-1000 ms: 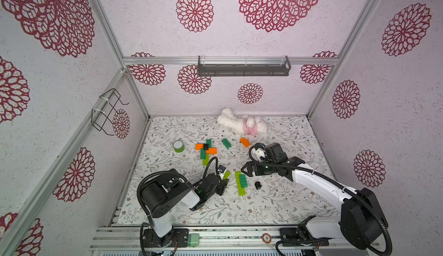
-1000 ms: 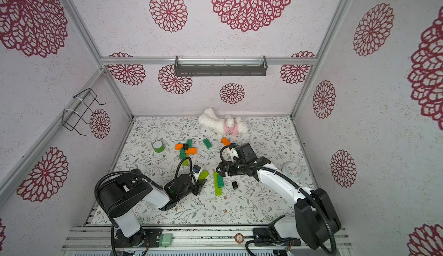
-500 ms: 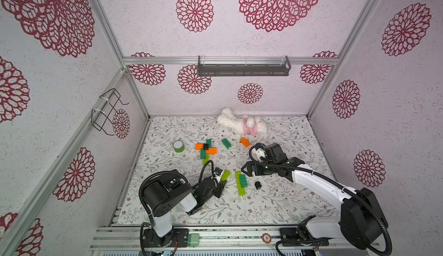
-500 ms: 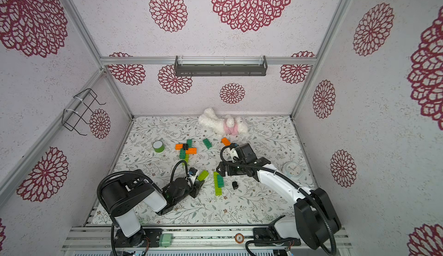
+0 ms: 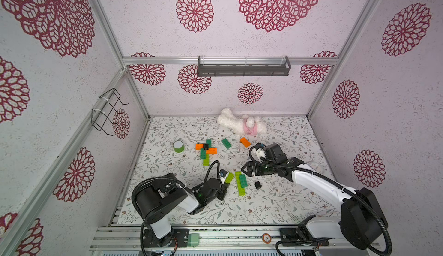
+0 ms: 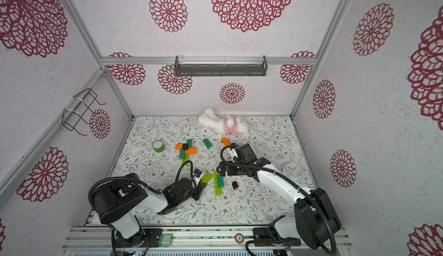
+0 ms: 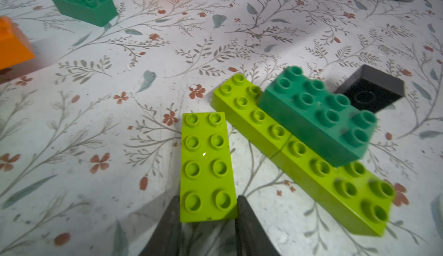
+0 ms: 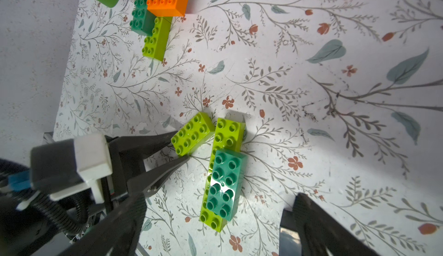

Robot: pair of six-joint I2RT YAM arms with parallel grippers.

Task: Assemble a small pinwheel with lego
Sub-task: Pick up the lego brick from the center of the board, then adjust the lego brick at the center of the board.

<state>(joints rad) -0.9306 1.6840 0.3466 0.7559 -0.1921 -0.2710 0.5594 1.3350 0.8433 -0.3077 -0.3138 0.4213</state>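
Observation:
A loose lime green lego brick [image 7: 207,166] lies on the floral mat, and my left gripper [image 7: 207,200] is shut on its near end, one finger against each long side. In both top views that brick [image 5: 229,177] sits just left of a row of two lime bricks [image 5: 241,191] topped by a dark green brick [image 5: 242,180]. My right gripper [image 8: 219,202] hangs open above this stack [image 8: 226,182], touching nothing. A small black brick [image 5: 258,185] lies right of the stack. Farther back stands a cross of orange, dark green and black bricks [image 5: 205,148].
A green cup stands left of the cross. A loose dark green brick [image 5: 226,143] and an orange brick [image 5: 245,142] lie near a white plush toy [image 5: 242,125] at the back. A round white object [image 6: 292,169] sits at the right, and walls close three sides.
My left gripper's fingers have narrowed onto the lime brick's end, and the left arm has shifted a little. The right arm has stayed still and open.

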